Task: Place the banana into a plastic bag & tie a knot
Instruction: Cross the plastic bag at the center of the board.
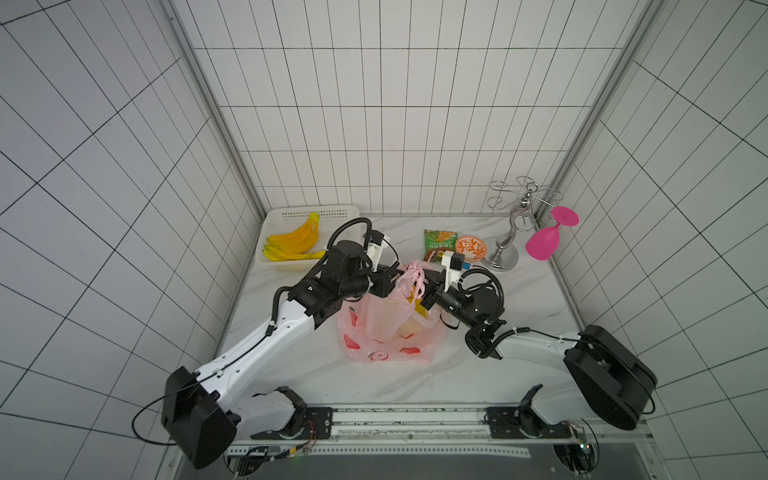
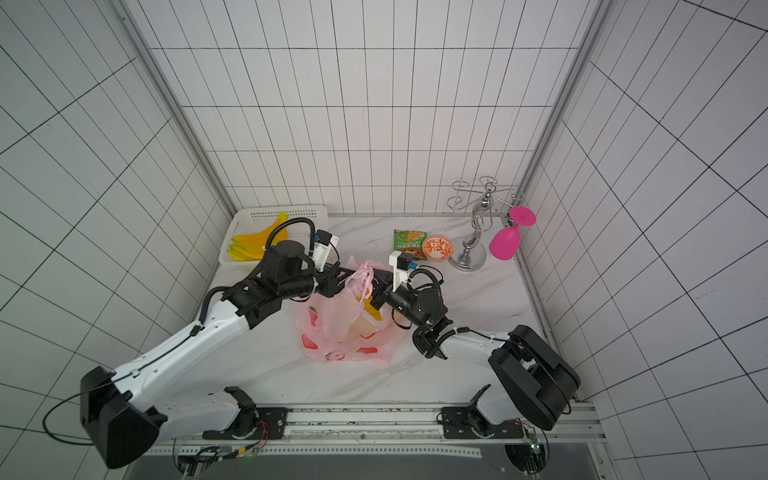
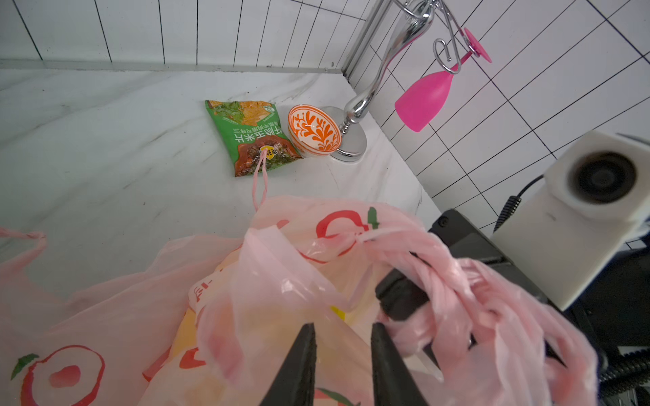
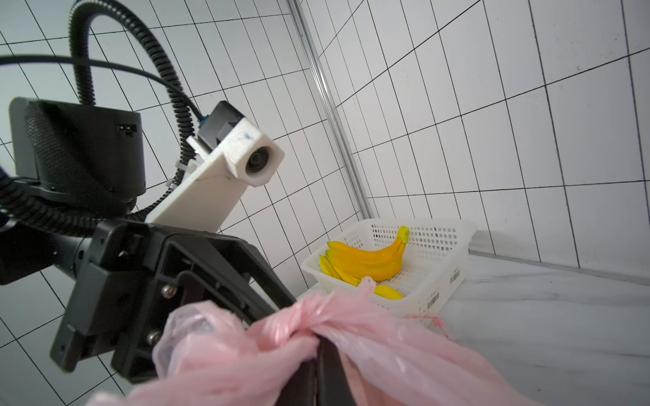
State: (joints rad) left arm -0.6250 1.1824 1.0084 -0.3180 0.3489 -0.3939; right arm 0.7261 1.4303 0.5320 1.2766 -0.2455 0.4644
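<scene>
The white marble tabletop [image 1: 478, 374] sits between tiled walls, and both arms lean in from the near rail to meet over the pink plastic bag [image 1: 386, 328]. The left gripper [image 3: 343, 327] points down at the film with its jaws a narrow gap apart, while the right gripper [image 4: 318, 342] is clamped tight on the twisted handles [image 1: 415, 274]. The banana [image 1: 417, 305] lies inside the bag at mid-table, only a yellow blur through the plastic, and whether the left jaws pinch any film cannot be told.
</scene>
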